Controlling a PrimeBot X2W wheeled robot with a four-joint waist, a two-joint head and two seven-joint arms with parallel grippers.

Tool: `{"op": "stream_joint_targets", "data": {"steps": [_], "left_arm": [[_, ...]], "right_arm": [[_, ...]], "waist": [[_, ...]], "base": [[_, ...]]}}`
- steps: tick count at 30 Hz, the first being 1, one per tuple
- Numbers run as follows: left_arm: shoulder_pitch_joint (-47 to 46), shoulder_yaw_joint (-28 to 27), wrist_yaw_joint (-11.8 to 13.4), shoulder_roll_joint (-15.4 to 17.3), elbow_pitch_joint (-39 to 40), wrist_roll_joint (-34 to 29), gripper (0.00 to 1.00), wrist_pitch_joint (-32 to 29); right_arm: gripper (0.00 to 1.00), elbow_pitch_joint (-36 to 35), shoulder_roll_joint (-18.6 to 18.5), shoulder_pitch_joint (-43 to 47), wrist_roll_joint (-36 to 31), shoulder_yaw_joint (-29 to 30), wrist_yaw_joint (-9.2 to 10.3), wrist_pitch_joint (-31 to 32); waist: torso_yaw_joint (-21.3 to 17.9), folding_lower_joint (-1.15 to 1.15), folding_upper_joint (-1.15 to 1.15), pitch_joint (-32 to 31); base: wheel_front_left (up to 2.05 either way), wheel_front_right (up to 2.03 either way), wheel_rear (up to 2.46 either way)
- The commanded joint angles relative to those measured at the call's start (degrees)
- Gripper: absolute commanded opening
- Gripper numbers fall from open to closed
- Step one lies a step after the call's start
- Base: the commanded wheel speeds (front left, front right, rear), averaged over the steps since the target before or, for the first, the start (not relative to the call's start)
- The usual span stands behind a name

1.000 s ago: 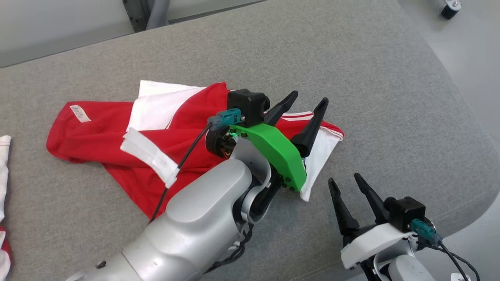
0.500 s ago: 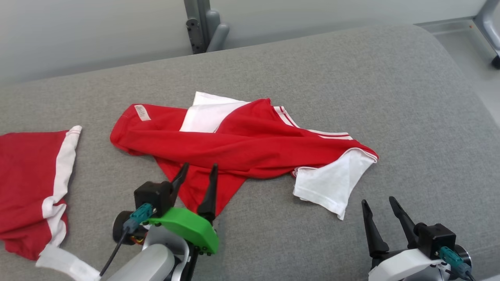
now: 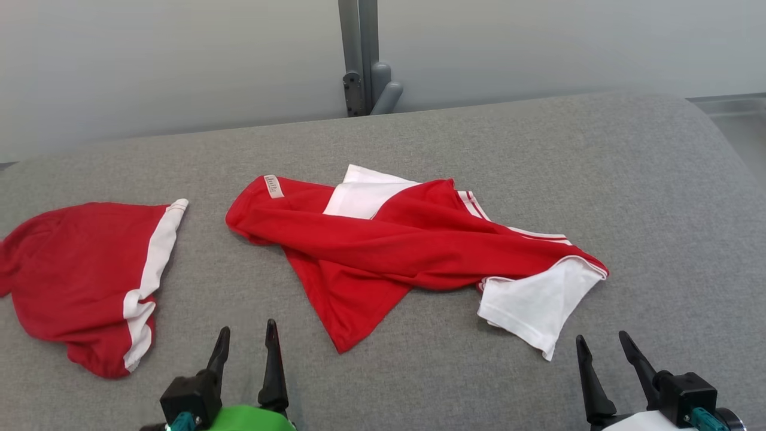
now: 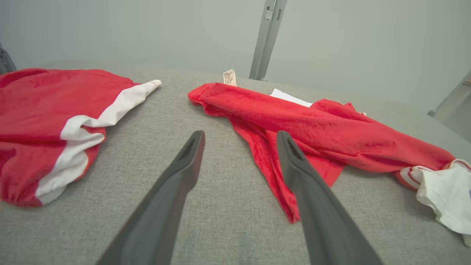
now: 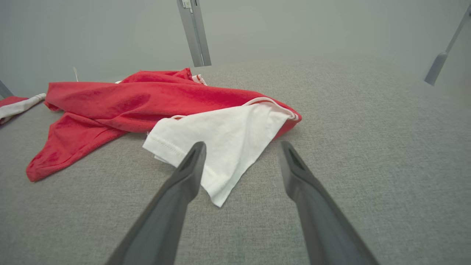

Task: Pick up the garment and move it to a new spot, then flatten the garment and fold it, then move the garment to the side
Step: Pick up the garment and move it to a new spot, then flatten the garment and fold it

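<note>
Garment (image 3: 383, 251), a red shirt with white sleeves, lies crumpled on the grey cushion (image 3: 628, 179), on the near side of the grey post (image 3: 362, 60) and almost straight out from it toward me; a second red-and-white piece (image 3: 78, 281) lies on the same cushion well to the left of the post, apart from the garment with bare grey fabric between them; a pale wall (image 3: 149, 60) rises to either side of the post. My left pincer (image 3: 248, 328) hangs a little left of the post's line and far nearer me, jaws spread wide and holding nothing; my right pincer (image 3: 601, 336) hangs well to the right of that line, equally near me, jaws also wide and empty. In the head view a strip of bare cushion separates each pincer from the cloth; in the right wrist view the white sleeve (image 3: 538, 299) shows its corner between my two fingers, and whether they touch it I cannot tell. The garment's long axis runs slantwise; its label (image 3: 273, 186) end points left of the post and away from me, the white sleeve end points right and toward me; a pointed red flap reaches toward me from the middle.
</note>
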State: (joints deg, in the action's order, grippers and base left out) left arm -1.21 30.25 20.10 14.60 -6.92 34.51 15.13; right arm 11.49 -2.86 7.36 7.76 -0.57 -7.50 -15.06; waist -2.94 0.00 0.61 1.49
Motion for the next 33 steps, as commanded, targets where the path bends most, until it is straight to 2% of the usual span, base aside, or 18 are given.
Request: {"op": "stream_joint_targets", "data": {"steps": [1, 7, 12, 24, 31, 32, 33], "left_arm": [[2.4, -2.1, -1.3, -1.2, 0.1, -1.7, 1.00, 0.0], [4.1, -6.4, -5.7, -4.4, -1.9, -6.1, 1.00, 0.0], [1.3, -6.1, -9.0, -6.4, -7.0, -7.7, 1.00, 0.0], [-8.8, -3.1, -13.1, -10.5, -21.7, -3.2, 1.00, -5.1], [-10.6, -2.2, -14.7, -11.0, -27.4, -1.3, 1.00, -5.9], [-10.9, -2.0, -15.2, -11.0, -28.1, -1.0, 0.62, -5.8], [-11.2, -1.9, -16.0, -11.1, -28.5, -0.8, 0.00, -5.5]], "right_arm": [[1.00, -0.5, -0.2, 0.8, -0.5, 0.5, 0.02, -0.2], [1.00, -1.2, -0.2, 0.4, -0.7, 0.7, 0.02, -0.2], [1.00, -1.1, -0.2, -0.8, -0.8, 0.2, 0.02, -0.2], [1.00, -0.2, -0.2, -3.4, -0.1, -1.2, 0.02, -0.2], [1.00, -0.3, -0.1, -4.1, 0.2, -0.9, 0.02, -0.2], [1.00, -0.3, -0.1, -4.1, 0.2, -0.9, 0.02, -0.2], [1.00, -0.2, -0.1, -4.2, 0.2, -0.8, 0.02, -0.2]], "waist": [[0.7, 0.00, -0.61, -0.6], [0.9, 0.00, -0.61, 0.4], [0.4, 0.00, -0.61, 1.8], [-4.0, 0.00, -0.61, 5.7], [-6.4, 0.00, -0.61, 6.9], [-6.5, 0.00, -0.61, 7.0], [-6.5, 0.00, -0.61, 7.1]], "base": [[0.00, 0.00, 0.00], [0.00, 0.00, 0.00], [0.00, 0.00, 0.00], [0.00, 0.00, 0.00], [0.00, 0.00, 0.00], [0.00, 0.00, 0.00], [0.00, 0.00, 0.00]]}}
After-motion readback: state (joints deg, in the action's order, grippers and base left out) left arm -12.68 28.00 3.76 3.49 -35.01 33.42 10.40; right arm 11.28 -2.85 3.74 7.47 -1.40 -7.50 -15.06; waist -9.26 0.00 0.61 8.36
